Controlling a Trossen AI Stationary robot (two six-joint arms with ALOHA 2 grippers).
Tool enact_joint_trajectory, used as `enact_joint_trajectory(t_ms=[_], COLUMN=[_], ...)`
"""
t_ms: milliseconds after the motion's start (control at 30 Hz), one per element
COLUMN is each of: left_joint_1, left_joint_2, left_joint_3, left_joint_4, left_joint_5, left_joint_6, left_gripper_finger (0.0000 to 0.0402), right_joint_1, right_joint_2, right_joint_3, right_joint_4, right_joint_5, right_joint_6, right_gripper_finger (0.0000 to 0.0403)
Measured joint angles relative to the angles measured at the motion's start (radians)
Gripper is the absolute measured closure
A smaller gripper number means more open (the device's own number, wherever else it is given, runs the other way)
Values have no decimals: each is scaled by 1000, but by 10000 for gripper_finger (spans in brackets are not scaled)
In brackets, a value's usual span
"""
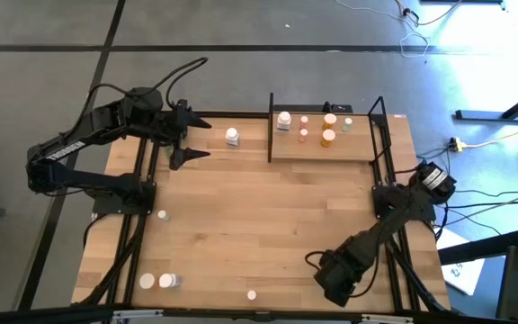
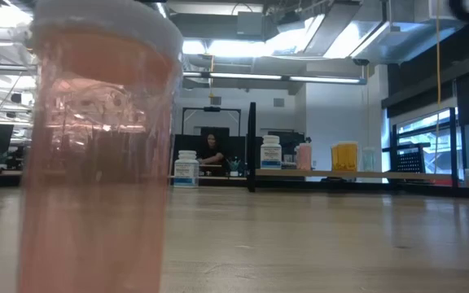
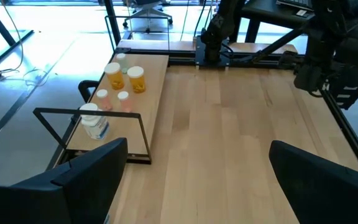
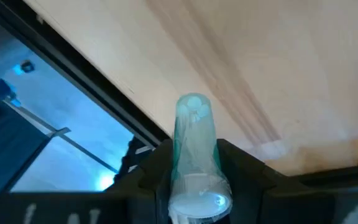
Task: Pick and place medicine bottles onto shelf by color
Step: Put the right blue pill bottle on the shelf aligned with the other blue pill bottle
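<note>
My right gripper (image 4: 194, 155), near the table's near right corner (image 1: 335, 274), is shut on a pale green medicine bottle (image 4: 193, 134). My left gripper (image 3: 197, 186) hangs open and empty at the far left (image 1: 187, 144). The shelf (image 1: 326, 148) at the far edge carries one white bottle (image 1: 283, 120), two pink (image 1: 304, 126), two orange (image 1: 328, 138) and one pale green (image 1: 347, 124), all upright. Another white bottle (image 1: 232, 137) stands on the table left of the shelf. A pink bottle (image 2: 96, 155) stands right in front of the low camera. My right gripper pinches the pale green bottle's side walls (image 4: 179, 165) between its two fingers, near the white cap end (image 4: 197, 202). The bottle lies along the fingers, and its other end (image 4: 192, 104) sticks out past the fingertips. Whether that end touches the table does not show.
Several small bottles stand near the table's left and near edges (image 1: 162, 215) (image 1: 147, 282) (image 1: 169, 281) (image 1: 252, 294). Black frame rails run along both table sides (image 1: 142, 234) (image 1: 403, 261). The shelf's black posts (image 1: 271, 126) rise above the board. The table's middle (image 1: 268, 216) is bare wood.
</note>
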Motion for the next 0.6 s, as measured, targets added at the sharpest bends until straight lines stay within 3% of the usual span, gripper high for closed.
enact_joint_trajectory(t_ms=[267,600], left_joint_1=[0,0], left_joint_2=[0,0], left_joint_3=[0,0], left_joint_4=[-6,-21], left_joint_5=[0,0], left_joint_6=[0,10], left_gripper_finger=[14,14], right_joint_1=[-129,-349], right_joint_2=[-57,-101], right_joint_3=[127,420], right_joint_4=[-202,-621], right_joint_5=[19,274], right_joint_6=[-74,-196], right_gripper_finger=[289,288])
